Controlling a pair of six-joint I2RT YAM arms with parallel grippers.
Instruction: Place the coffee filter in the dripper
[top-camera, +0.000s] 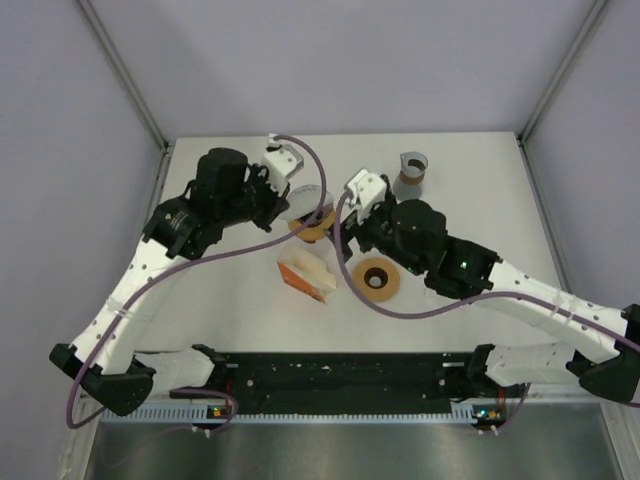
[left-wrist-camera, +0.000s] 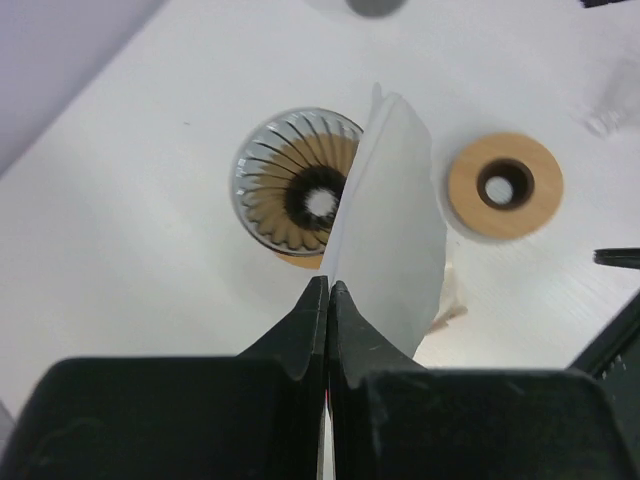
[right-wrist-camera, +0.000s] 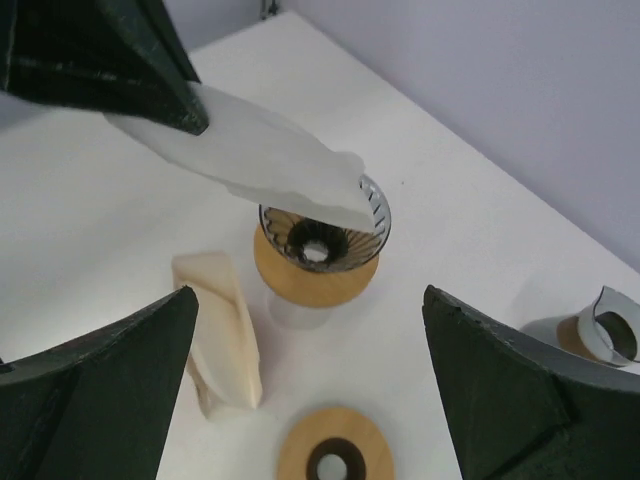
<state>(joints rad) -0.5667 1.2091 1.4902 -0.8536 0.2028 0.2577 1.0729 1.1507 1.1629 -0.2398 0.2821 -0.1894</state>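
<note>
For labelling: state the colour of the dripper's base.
The dripper's base is tan wood; clearest in right wrist view.

On my white table there's a wooden ring lying flat, hole facing up. A cream folded paper pack sits near it, at its 9 o'clock. A small grey cup stands well apart, roughly 1 o'clock from the ring.

The white table carries 5 things, among them a dripper near its middle, with a wooden ring and a filter pack nearer the front edge. A grey cup stands by the far edge.
</note>
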